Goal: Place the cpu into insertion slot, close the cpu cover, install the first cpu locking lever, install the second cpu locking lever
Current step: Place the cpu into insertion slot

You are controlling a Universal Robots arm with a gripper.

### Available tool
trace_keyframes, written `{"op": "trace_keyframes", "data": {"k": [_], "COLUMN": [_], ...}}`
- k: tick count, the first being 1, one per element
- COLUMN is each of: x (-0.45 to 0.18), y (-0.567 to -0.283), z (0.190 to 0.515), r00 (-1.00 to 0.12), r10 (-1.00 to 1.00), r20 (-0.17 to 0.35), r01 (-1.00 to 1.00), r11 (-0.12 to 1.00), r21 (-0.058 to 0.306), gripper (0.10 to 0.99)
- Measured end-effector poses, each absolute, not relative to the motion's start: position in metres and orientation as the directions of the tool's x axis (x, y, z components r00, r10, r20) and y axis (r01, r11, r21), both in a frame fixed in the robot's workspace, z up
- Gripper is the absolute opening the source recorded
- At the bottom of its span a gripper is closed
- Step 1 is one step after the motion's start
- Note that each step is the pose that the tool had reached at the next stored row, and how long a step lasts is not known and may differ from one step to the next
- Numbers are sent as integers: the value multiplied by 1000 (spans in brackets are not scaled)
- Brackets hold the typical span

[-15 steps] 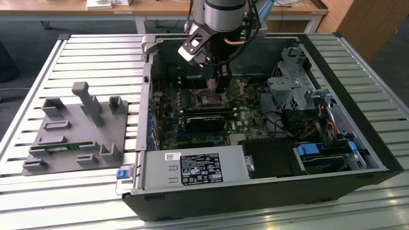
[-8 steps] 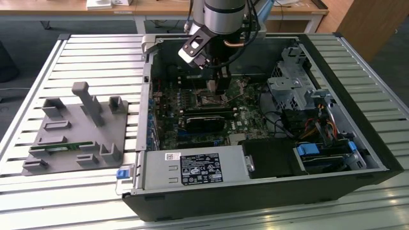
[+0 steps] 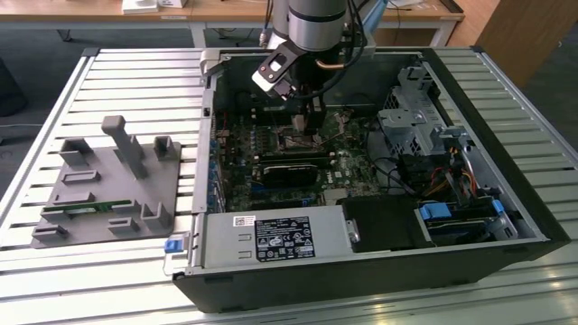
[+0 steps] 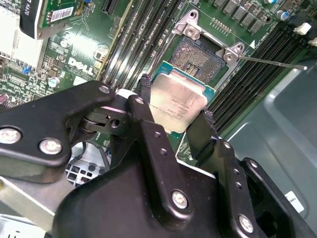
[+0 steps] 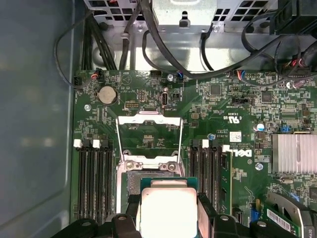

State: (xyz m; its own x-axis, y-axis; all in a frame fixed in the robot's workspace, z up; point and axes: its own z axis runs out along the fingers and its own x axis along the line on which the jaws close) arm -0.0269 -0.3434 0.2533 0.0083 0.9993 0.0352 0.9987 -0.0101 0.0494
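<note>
Second wrist view, square silvery cpu (image 4: 176,101), clamped

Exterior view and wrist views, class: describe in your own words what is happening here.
The robot's hand grips the cpu by its edges inside the open computer case, holding it near the insertion slot, not yet seated. The cpu cover stands swung open, leaving the slot exposed.

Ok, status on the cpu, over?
Gripper shut on cpu. Held near insertion slot, not seated. Hinged cpu cover open, slot unobstructed.
</note>
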Motion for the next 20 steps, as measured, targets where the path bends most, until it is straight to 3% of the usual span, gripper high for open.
{"op": "trace_keyframes", "data": {"k": [20], "x": [-27], "y": [-343], "z": [251], "r00": [8], "r10": [999], "r20": [33], "r01": [999], "r11": [-10], "r21": [50], "gripper": [537]}}
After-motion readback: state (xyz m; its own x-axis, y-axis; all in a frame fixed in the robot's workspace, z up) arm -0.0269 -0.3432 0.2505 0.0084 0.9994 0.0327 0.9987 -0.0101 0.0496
